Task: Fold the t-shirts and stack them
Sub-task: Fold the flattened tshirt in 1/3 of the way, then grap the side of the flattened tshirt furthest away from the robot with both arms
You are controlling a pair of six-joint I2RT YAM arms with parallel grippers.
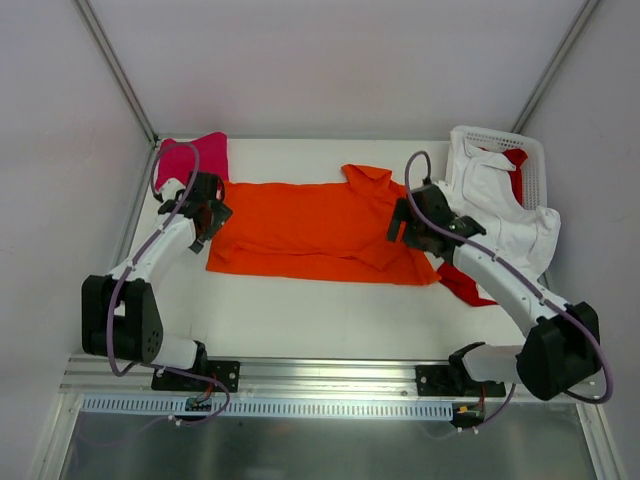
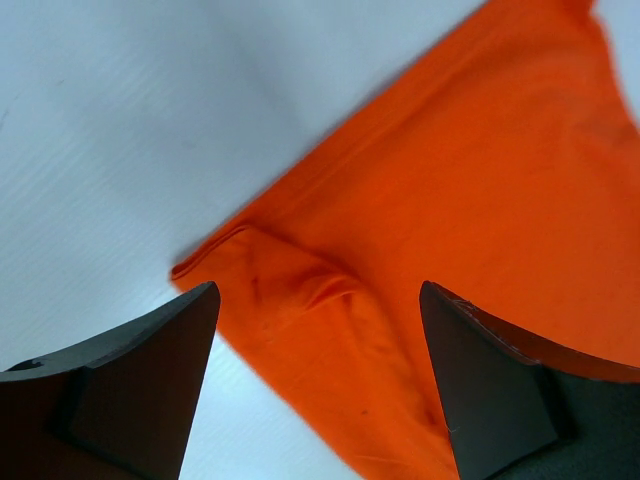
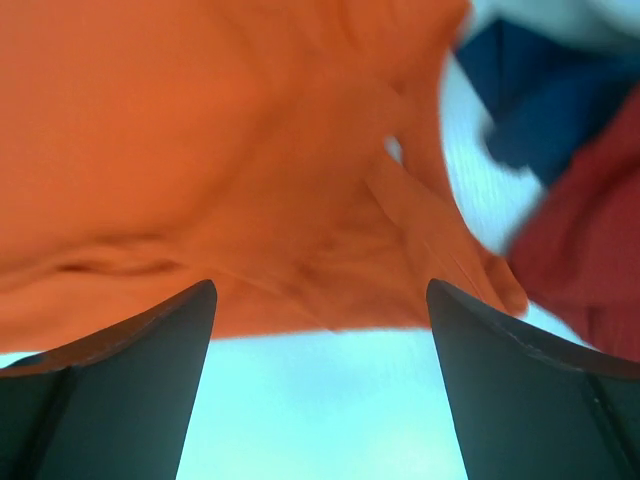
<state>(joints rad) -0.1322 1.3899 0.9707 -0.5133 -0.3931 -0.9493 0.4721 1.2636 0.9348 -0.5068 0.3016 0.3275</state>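
Note:
An orange t-shirt (image 1: 310, 228) lies spread flat across the middle of the table. My left gripper (image 1: 208, 218) is open at the shirt's left edge; the left wrist view shows the orange cloth (image 2: 440, 220) between and beyond the fingers. My right gripper (image 1: 402, 222) is open over the shirt's right side; the orange cloth (image 3: 220, 150) covers the upper left and middle of the right wrist view. A magenta-pink shirt (image 1: 195, 158) lies at the back left. A white shirt (image 1: 505, 210) hangs out of the basket, with a red shirt (image 1: 465, 285) below it. Dark blue cloth (image 3: 525, 100) and red cloth (image 3: 590, 250) show in the right wrist view.
A white slotted basket (image 1: 530, 150) stands at the back right corner. Walls close in the table (image 1: 300, 310) at left, back and right. The arm bases sit on a metal rail along the near edge.

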